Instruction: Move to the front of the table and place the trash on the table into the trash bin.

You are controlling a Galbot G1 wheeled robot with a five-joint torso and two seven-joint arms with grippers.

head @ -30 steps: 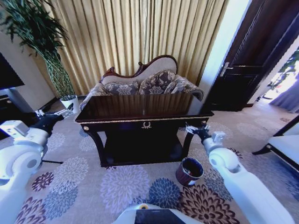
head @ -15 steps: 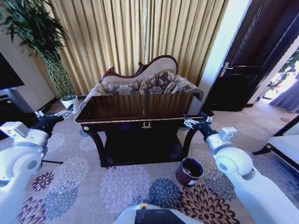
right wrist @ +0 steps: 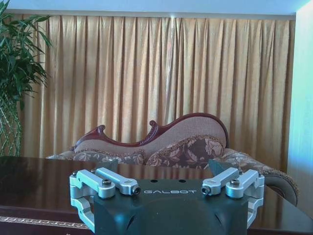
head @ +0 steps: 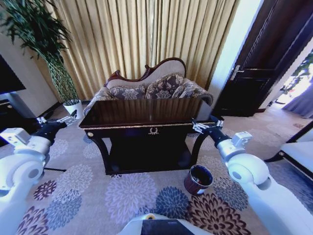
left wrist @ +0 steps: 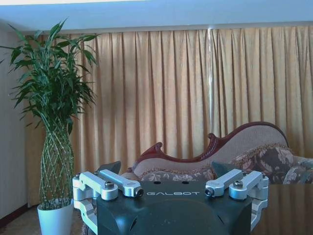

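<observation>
we face the long dark tabletop (head: pixel 146 111) head-on, its gold emblem centred toward us and its glossy surface mirroring the curtains (head: pixel 146 39) behind. we can make out no bottle, scrap or packet on that shiny top; from the right wrist view the tabletop (right wrist: pixel 44 181) reads as bare dark wood with a gold trim line along the front.

the trash bin (head: pixel 198 179) stands on the flowered carpet (head: pixel 98 191) in front of the table's right front leg, slightly tilted, its shiny rim and dark inside turned up toward us.

our right claw (head: pixel 204 127) is raised at the table's right front corner, level with the top edge and just beside it. in its own wrist view the right claw (right wrist: pixel 168 169) has its two silver fingers spread wide apart with nothing between them, so we call it released.

our left claw (head: pixel 66 119) is held out well to the left of the table's left end, over the carpet, near the white plant pot (head: pixel 73 106). its wrist view shows the left claw (left wrist: pixel 166 169) with fingers likewise parted and empty, released.

behind the table sits a carved sofa (head: pixel 151 85) with patterned cushions, and a tall plant (head: pixel 41 44) rises at the far left.
</observation>
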